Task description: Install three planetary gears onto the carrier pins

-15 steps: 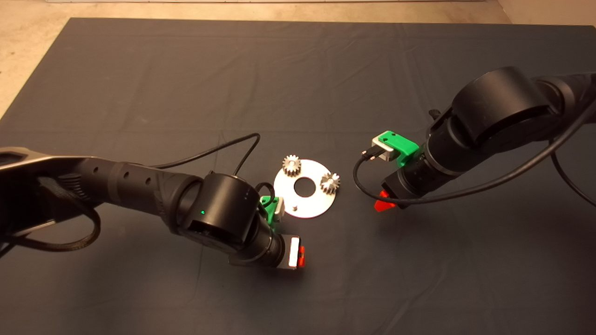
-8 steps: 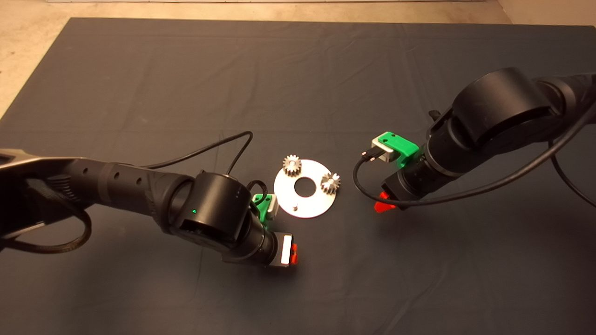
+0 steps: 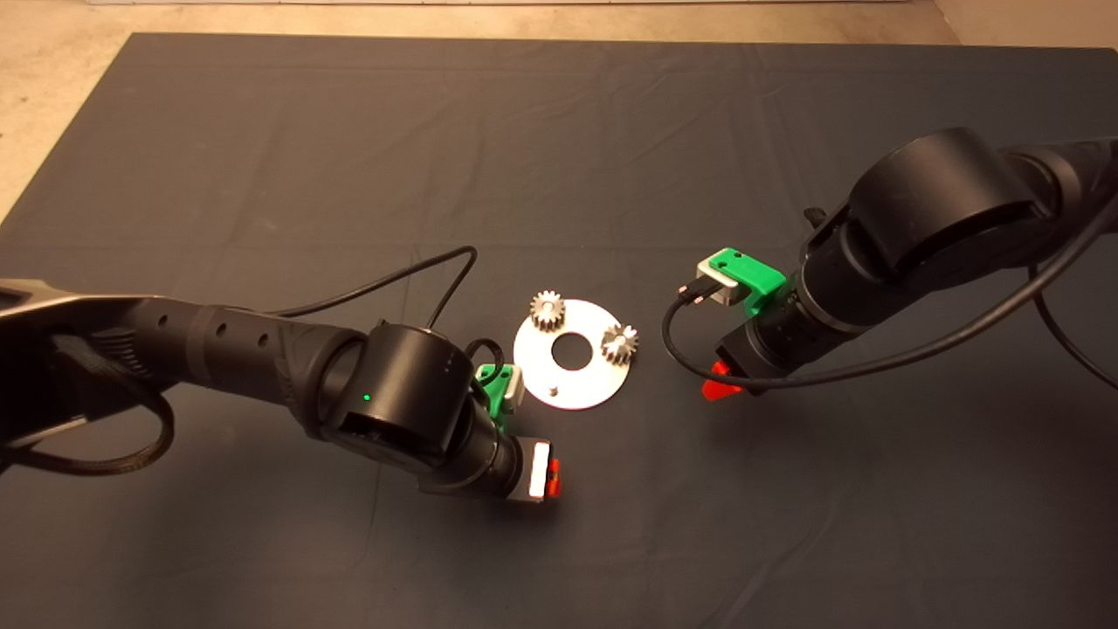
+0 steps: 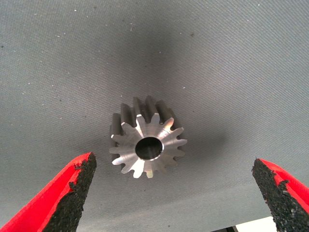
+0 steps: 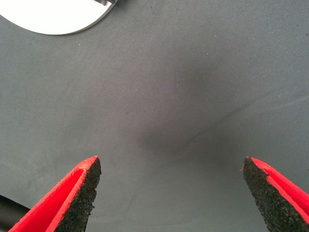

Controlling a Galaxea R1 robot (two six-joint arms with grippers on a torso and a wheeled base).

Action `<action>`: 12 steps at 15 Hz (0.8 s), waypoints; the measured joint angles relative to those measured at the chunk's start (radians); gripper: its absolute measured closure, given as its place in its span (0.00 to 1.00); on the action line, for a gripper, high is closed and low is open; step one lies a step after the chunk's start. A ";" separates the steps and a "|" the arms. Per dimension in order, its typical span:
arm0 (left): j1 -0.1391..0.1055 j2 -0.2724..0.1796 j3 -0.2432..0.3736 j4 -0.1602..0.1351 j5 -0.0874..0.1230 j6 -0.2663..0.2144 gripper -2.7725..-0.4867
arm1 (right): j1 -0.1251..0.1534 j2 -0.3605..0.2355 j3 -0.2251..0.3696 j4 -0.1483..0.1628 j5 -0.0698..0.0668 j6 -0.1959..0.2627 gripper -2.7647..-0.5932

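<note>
The left pincer point(image 4: 174, 193) hovers spread wide over the third planetary gear point(image 4: 147, 137), which lies flat on the mat point(image 4: 231, 72) between its fingers, untouched. The right pincer point(image 5: 171, 193) hangs released beside the disc point(image 3: 572, 354).

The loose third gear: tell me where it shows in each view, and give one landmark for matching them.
Head view: not visible; the left arm covers the spot just below the disc.
Left wrist view: the loose gear lies on the mat, centred between the open left tool's fingers.
Right wrist view: not in it; only mat and the disc's edge.
Shared landmark: the dark mat.
</note>
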 joint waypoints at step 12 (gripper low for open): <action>0.005 0.000 0.000 0.053 0.002 0.006 0.19 | -0.009 -0.044 0.024 0.000 -0.001 0.000 0.27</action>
